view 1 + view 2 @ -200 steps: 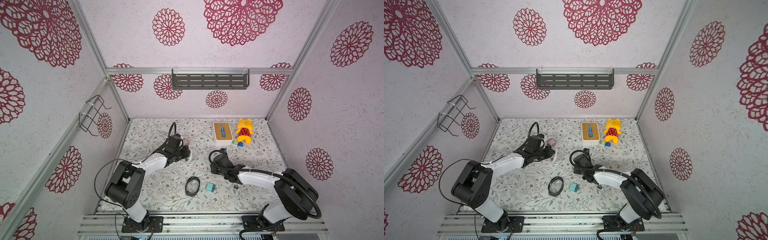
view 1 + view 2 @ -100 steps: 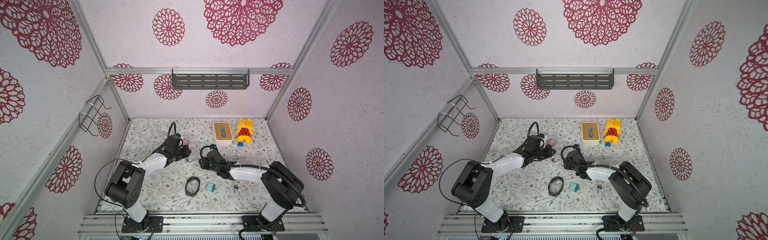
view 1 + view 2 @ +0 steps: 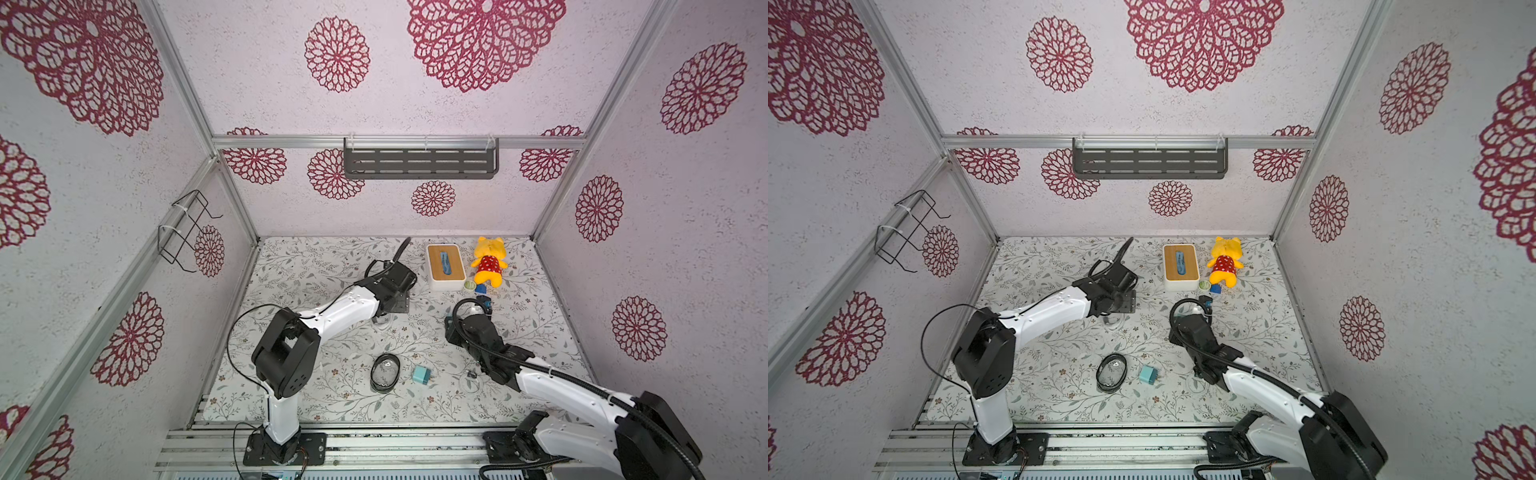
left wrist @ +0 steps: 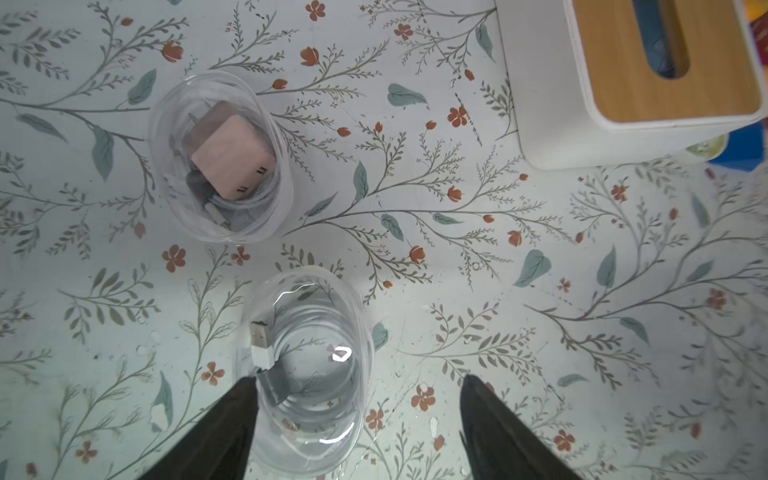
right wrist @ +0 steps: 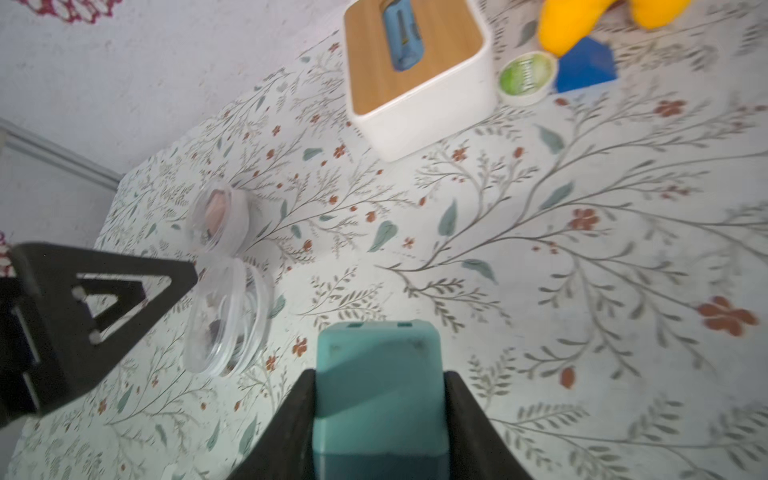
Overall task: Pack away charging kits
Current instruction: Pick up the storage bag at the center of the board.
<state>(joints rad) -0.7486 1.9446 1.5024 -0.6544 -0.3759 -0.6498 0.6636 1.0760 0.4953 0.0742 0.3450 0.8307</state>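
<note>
My left gripper (image 4: pixel 357 399) is open well above the table. A clear oval case (image 4: pixel 309 374) holding a pale coiled cable (image 4: pixel 262 347) lies on the table below its fingers. A second clear case (image 4: pixel 220 158) beyond it holds a pink charger (image 4: pixel 232 160) on its cable. My right gripper (image 5: pixel 378 376) is shut on a teal charger (image 5: pixel 376 386), held above the table to the right of both cases. In both top views another teal charger (image 3: pixel 422 374) (image 3: pixel 1148 374) lies near the front beside a dark-rimmed oval case (image 3: pixel 385 372) (image 3: pixel 1111 372).
A white box with a wooden top (image 3: pixel 445 266) stands at the back, with a yellow plush (image 3: pixel 488 262), a small green disc (image 3: pixel 469 285) and a blue block (image 3: pixel 481 289) beside it. A thin pale cable loop (image 3: pixel 471 380) lies under the right arm.
My left gripper has opened and shifted right, leaving the case with the cable on the table. My right arm swung left toward that case, then drew back right, still holding the teal charger.
</note>
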